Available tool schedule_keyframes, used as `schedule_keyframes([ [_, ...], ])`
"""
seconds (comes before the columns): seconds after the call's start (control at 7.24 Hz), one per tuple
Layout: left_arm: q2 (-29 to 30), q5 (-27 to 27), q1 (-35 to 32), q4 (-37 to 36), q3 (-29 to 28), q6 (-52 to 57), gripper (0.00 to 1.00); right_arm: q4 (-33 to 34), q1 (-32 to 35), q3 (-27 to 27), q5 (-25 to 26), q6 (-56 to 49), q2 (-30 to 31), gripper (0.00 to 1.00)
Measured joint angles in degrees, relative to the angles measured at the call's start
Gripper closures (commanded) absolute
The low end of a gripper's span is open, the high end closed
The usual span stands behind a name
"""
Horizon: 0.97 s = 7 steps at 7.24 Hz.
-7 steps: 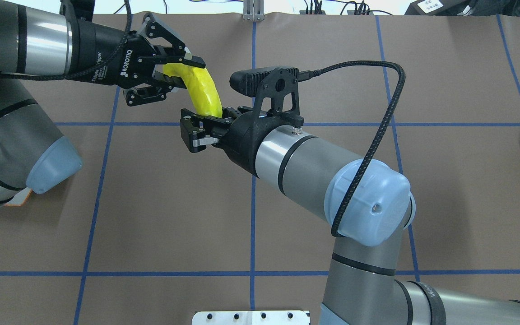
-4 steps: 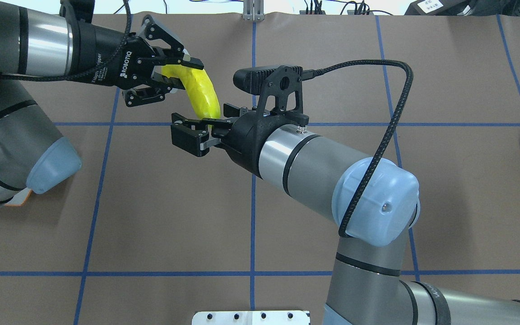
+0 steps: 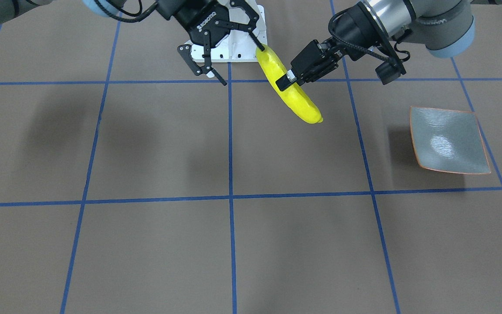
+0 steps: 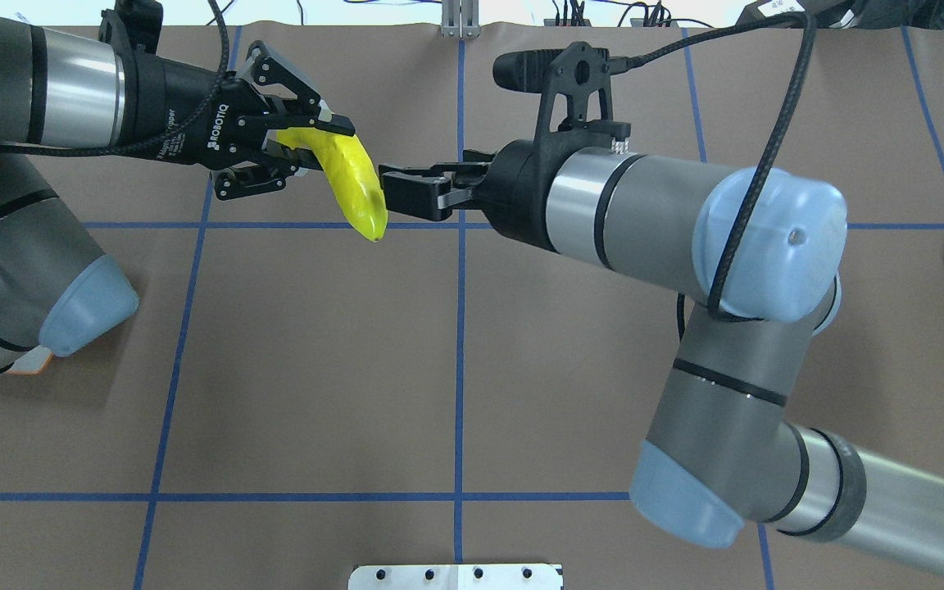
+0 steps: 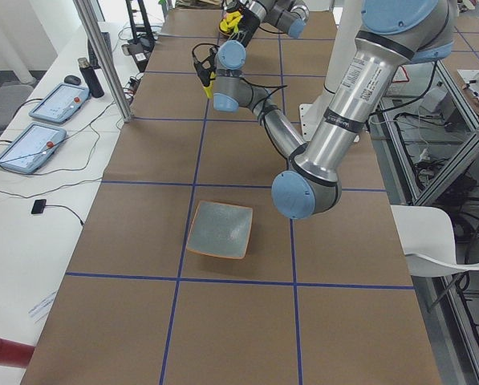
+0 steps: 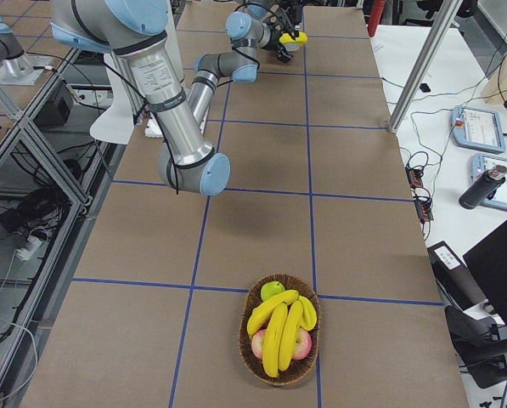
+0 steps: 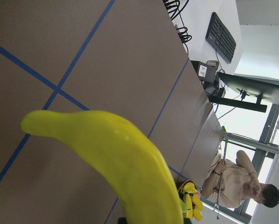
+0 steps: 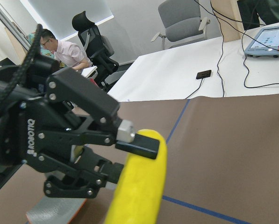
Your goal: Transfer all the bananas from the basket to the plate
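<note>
Several bananas lie heaped in a wicker basket at the table's right end, nearest in the exterior right view, with a green apple at the far rim and red-pink apples under them. The table is covered in brown paper crossed by blue tape lines. Farther along, the right arm rises from the robot's side and reaches over the middle of the table. The right gripper is open: the front-facing view shows its two fingers spread wide, gripping nothing. In the overhead view its tips are just beside the lower half of one more banana; whether a fingertip touches the fruit cannot be told. This banana hangs in the air over the table's middle, tilted, its free tip lower than the gripped part. Just beyond, the left gripper is clamped across it near its middle; the right wrist view shows one pad pressed on top of the yellow skin and the other finger below. Farther still, toward the table's left end, the square grey-green plate with its orange rim lies flat on the paper, well apart from the held banana. Past that end a person sits beside a black office chair.
</note>
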<state>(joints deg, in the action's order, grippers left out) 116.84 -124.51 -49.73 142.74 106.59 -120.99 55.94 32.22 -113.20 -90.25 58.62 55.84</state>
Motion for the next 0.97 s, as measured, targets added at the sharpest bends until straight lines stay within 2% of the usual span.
schedule_keyframes([
  [0.41,-6.2,-0.6,-0.3,-0.1,2.0,4.3,1.0,6.3,14.1,5.5,-16.1,-2.2,1.6,0.0],
  [0.69,-13.5,-0.7,-0.5,-0.3,4.7,9.5,1.0,13.1,23.4,7.8,-26.4,-11.7,3.6,0.0],
  [0.97,-23.1,-0.5,-1.2,-0.3,5.7,19.9,1.0,22.0,30.2,8.2,-31.6,-25.6,5.9,0.0],
])
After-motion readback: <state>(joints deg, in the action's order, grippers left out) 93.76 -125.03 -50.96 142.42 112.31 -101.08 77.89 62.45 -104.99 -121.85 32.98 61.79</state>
